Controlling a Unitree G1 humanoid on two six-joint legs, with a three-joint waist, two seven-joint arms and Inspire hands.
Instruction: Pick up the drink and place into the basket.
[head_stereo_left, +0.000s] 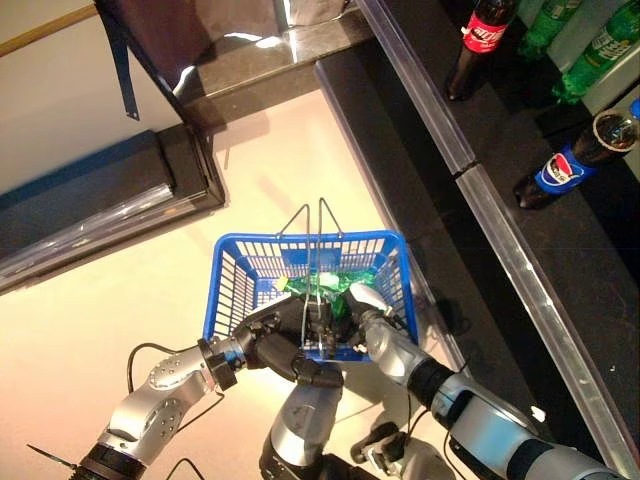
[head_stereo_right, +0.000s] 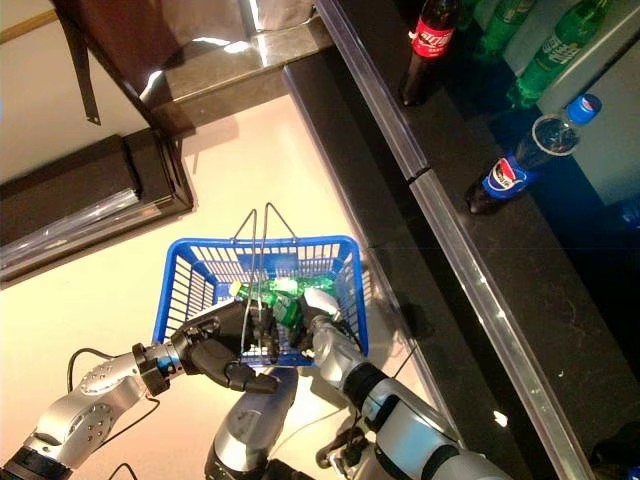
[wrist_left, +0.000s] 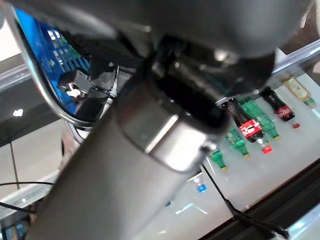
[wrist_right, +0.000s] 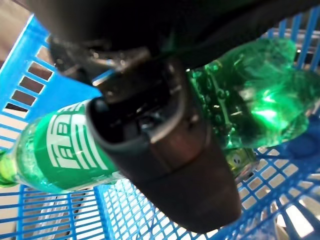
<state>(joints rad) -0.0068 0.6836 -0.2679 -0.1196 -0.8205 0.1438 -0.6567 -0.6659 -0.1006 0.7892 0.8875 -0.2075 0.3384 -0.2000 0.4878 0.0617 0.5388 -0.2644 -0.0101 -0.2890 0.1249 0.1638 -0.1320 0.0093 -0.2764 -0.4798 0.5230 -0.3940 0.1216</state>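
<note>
Scene: A blue basket (head_stereo_left: 232, 262) stood on the pale floor (head_stereo_left: 120, 290) beside a dark shelf (head_stereo_left: 560, 260), its wire handles (head_stereo_left: 318, 222) raised.
Drink: A green bottle (wrist_right: 150, 140) lay on its side inside the basket, low against the mesh bottom.
Right hand: The right hand (head_stereo_left: 362, 300) reached into the basket with thumb and fingers curled round the bottle, as its wrist view showed.
Left hand: The left hand (head_stereo_left: 272, 345) sat at the basket's near rim, fingers curled round the raised wire handles, apparently steadying it.
Shelf: A red-labelled cola (head_stereo_left: 478, 42), a blue-labelled cola (head_stereo_left: 572, 160) and green bottles (head_stereo_left: 600, 50) stood well apart from the basket.
Stage: Placement looked all but done; only the release appeared left.
Risk: A fast withdrawal could snag the fingers on the mesh or a handle and tip the basket; a release while the bottle was tilted could let it roll against the wall.
</note>
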